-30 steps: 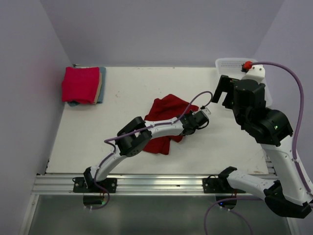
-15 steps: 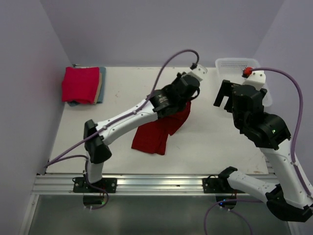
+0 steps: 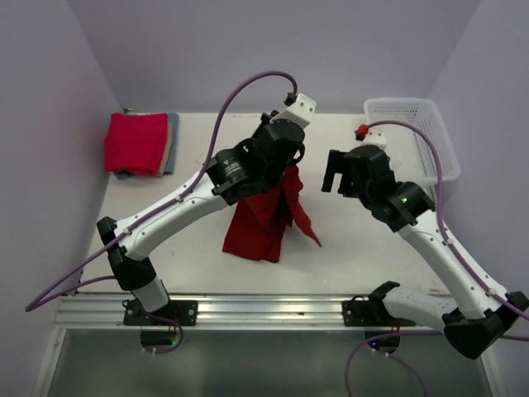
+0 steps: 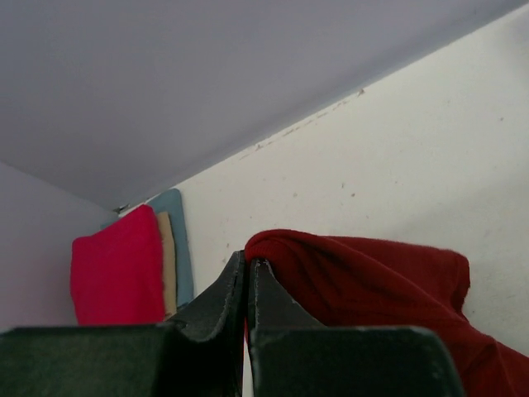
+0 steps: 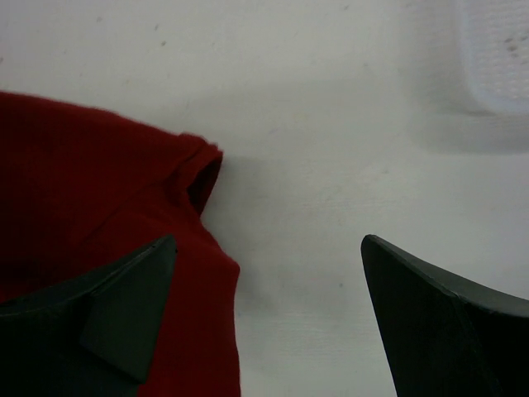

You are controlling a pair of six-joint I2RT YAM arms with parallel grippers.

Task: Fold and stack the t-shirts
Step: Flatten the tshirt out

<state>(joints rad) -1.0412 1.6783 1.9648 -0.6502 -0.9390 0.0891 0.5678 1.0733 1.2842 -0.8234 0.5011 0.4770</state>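
My left gripper point(image 3: 290, 165) is shut on an edge of the dark crimson t-shirt point(image 3: 258, 222) and holds it lifted, so the cloth hangs down to the table. In the left wrist view the jaws point(image 4: 248, 259) pinch a rolled edge of that shirt point(image 4: 372, 281). My right gripper point(image 3: 336, 179) is open and empty, just right of the hanging shirt. In the right wrist view it point(image 5: 269, 240) hovers over bare table, its left finger over the shirt's edge point(image 5: 91, 182). A folded pinkish-red t-shirt point(image 3: 135, 142) tops a stack with a blue-grey one point(image 3: 173, 141) at the back left.
A white mesh basket point(image 3: 421, 107) stands at the back right, also in the right wrist view point(image 5: 496, 50). The stack also shows in the left wrist view point(image 4: 116, 269), with a tan layer point(image 4: 166, 256) in it. Walls close the table on three sides.
My left gripper has lifted the crimson shirt off the table and swung it back and left. My right arm has moved left and down towards the hanging shirt.
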